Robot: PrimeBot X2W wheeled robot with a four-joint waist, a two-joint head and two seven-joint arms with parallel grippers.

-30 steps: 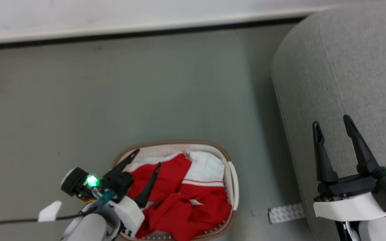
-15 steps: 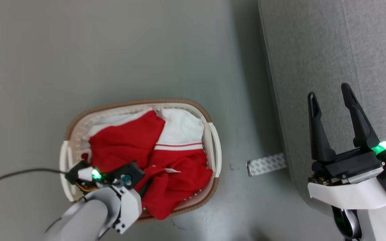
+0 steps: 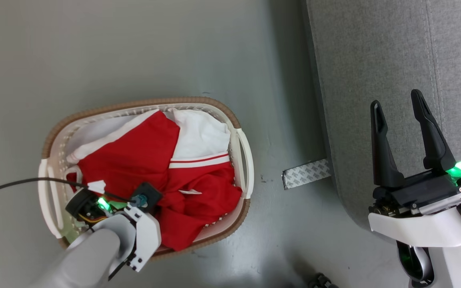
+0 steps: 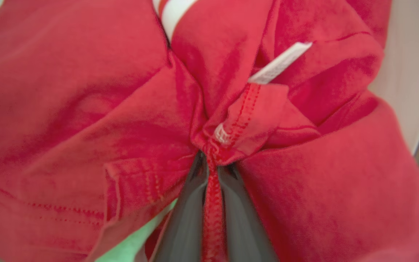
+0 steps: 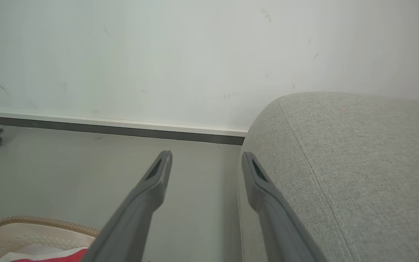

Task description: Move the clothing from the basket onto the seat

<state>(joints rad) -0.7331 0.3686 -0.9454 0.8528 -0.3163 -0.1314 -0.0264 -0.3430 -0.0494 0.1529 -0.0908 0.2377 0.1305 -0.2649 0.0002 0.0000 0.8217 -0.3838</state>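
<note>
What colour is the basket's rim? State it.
Brown rim on the cream-white basket; clearest in the head view.

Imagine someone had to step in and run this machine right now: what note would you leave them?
Left pincer: shut on a seam fold of the red clothing, down inside the laundry basket.
Right pincer: open, holding nothing, hovering by the sofa edge.
Things: all the clothing in view lies in the basket, on the floor beside the sofa.
Done: grip taken; nothing lifted out, none on the visible sofa.
Left: lift, carry to the sofa, release, then fetch whatever remains.
</note>
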